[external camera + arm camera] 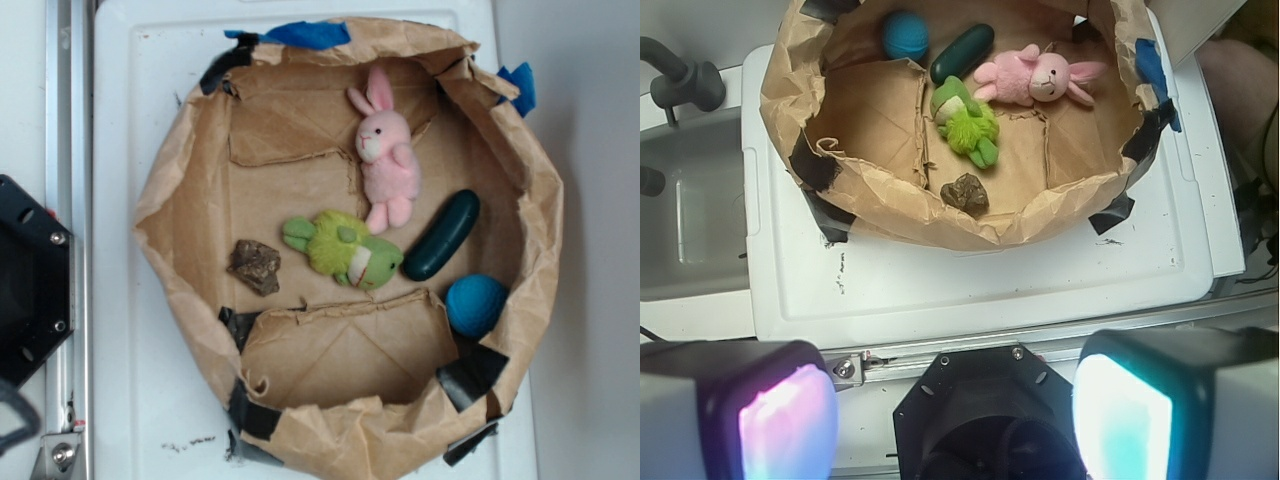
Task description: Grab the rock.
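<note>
Lying in paper basket (175, 180), rock (256, 266) beside green plush (346, 250), jaws (958, 415) wide, empty.

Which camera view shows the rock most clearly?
The exterior view: the rock lies unobstructed, its rough mottled surface visible, beside the green plush toy. The wrist view shows it smaller and darker, near the paper wall.

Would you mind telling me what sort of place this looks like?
Probably a lab test bench by a sink: a taped brown-paper bin on a white top holds the rock and plush toys.
</note>
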Controlling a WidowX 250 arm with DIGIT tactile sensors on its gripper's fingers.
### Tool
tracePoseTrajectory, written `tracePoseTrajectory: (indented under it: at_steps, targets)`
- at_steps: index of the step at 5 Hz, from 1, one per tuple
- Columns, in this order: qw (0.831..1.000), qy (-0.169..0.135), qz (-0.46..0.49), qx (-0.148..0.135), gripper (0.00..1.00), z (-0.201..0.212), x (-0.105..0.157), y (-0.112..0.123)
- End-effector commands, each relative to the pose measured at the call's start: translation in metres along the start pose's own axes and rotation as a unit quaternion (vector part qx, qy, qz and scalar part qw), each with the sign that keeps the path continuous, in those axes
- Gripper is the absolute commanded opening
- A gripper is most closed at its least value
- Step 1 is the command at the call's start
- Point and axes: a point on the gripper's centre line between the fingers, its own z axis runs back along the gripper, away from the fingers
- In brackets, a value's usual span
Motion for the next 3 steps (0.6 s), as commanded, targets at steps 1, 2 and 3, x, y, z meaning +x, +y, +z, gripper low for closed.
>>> tracePoseTrajectory:
  at_steps: [1, 2, 3]
  targets:
    - [1.0, 0.0, 0.0, 0.0, 1.0, 0.0, 0.0, 0.0]
    - [1.0, -0.009, -0.01, -0.017, 1.0, 0.002, 0.035, 0.004]
    - [0.999, -0.017, -0.036, -0.023, 1.0, -0.01, 0.07, 0.009]
